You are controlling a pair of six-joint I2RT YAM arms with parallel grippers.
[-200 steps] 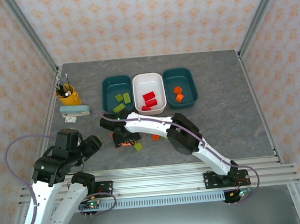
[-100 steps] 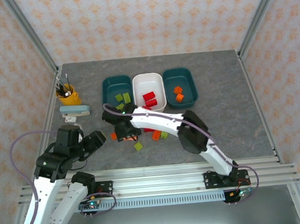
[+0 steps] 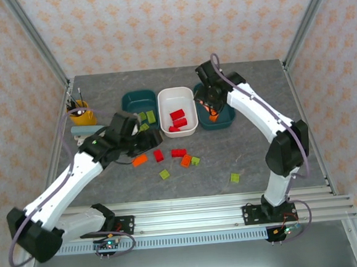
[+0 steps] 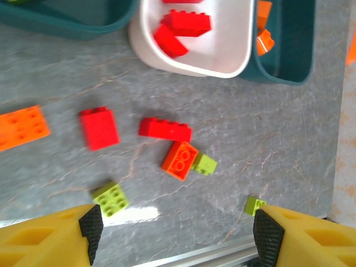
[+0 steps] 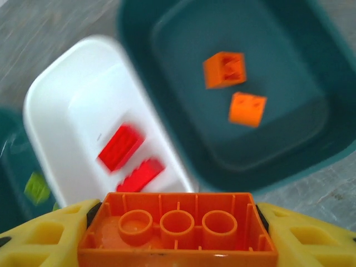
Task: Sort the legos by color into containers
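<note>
My right gripper is shut on an orange lego, its hollow underside facing the camera. It hangs over the near rim of the right teal container, which holds two orange legos. The white container holds red legos, and the left teal container holds green ones. My left gripper is open and empty above the loose legos on the table: an orange plate, two red bricks, an orange brick and green bricks.
A yellow pen cup stands at the far left, with a pale stapler-like object just in front of it. One green brick lies apart toward the right front. An aluminium rail runs along the near table edge.
My right arm lifted the orange brick off the table's middle and swung it back-right to the right teal tray. My left arm reached forward from the near left to over the loose bricks.
</note>
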